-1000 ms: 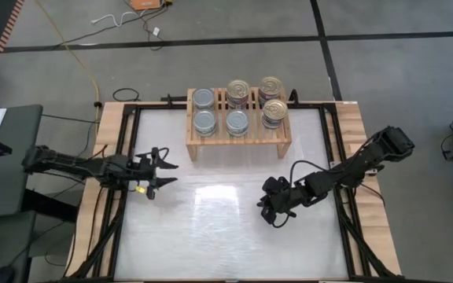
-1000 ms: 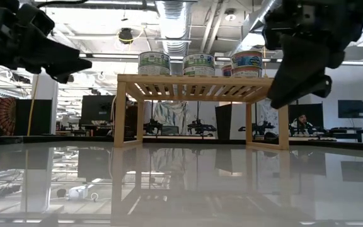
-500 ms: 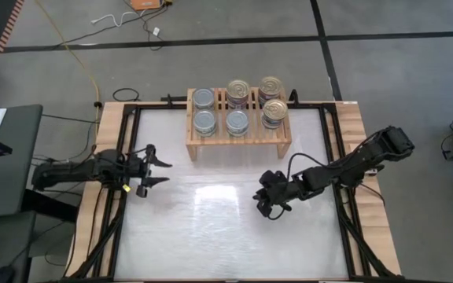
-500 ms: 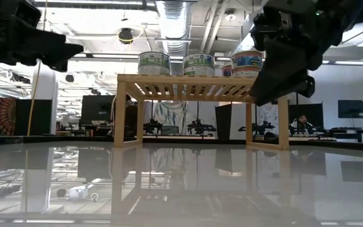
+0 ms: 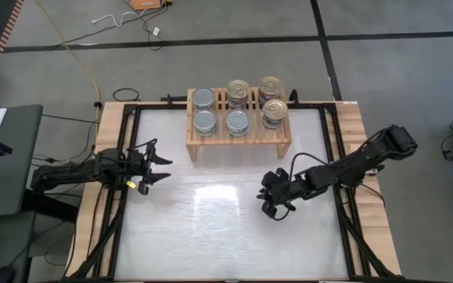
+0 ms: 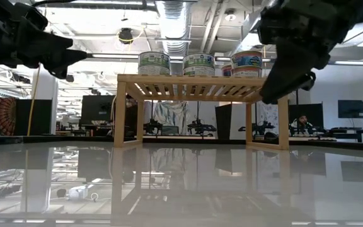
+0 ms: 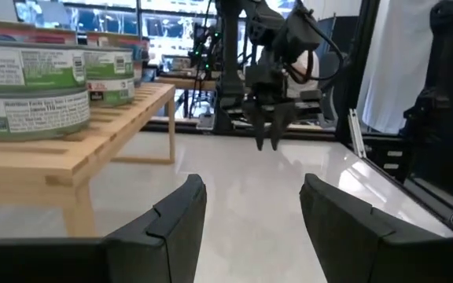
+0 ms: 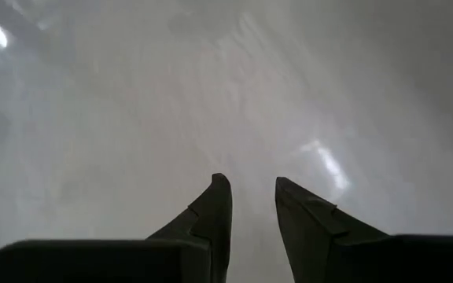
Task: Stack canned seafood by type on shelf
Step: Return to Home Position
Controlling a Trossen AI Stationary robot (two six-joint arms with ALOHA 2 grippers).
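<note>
above the table (image 5: 211,236), towards its front, the right gripper (image 5: 270,209) is held empty, its fingers only narrowly parted. farther back, near the left edge, the left gripper (image 5: 162,170) is held wide open, nothing in it. beyond both, the cans (image 5: 237,122) are stacked on the shelf (image 5: 211,141), whose long axis runs across the table; the left gripper is judged nearer.

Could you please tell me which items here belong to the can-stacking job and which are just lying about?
Job: seafood cans, wooden shelf, left gripper, right gripper.
Lying about: yellow cable, orange box on the floor, side desk.
</note>
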